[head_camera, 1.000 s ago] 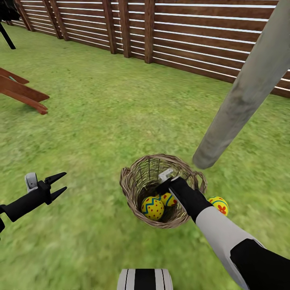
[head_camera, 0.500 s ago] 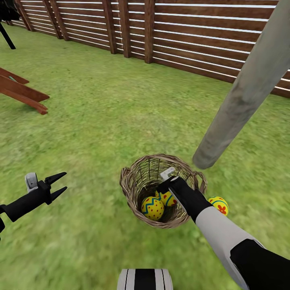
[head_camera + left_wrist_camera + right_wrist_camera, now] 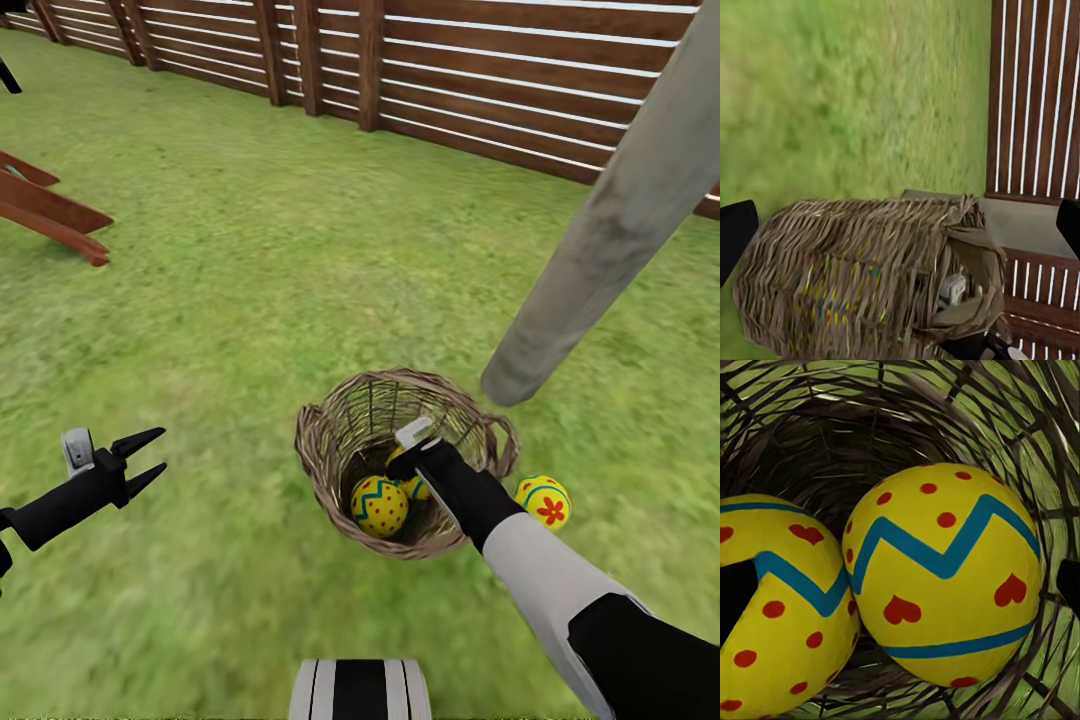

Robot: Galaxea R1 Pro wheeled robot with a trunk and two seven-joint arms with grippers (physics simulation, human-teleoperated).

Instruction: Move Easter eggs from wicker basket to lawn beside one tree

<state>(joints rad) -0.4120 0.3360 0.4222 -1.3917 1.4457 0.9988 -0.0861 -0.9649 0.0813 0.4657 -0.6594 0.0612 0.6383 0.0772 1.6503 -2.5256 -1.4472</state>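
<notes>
Yellow painted Easter eggs (image 3: 945, 585), two of them, lie touching inside the brown woven wicker basket (image 3: 330, 470); a third (image 3: 542, 500) rests on the bright green lawn (image 3: 250, 280) near the pale grey tree trunk (image 3: 590, 270). The right gripper (image 3: 900, 585) hangs inside with jaws wide around one egg. Closing off-centre could squirt the round egg aside or tip the light basket.

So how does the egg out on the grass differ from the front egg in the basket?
The egg on the lawn lies outside the wicker basket, near the tree trunk; the front egg sits inside, beside the right gripper. The outside egg shows a red flower, the front egg a blue zigzag with dots. Both are yellow.
</notes>
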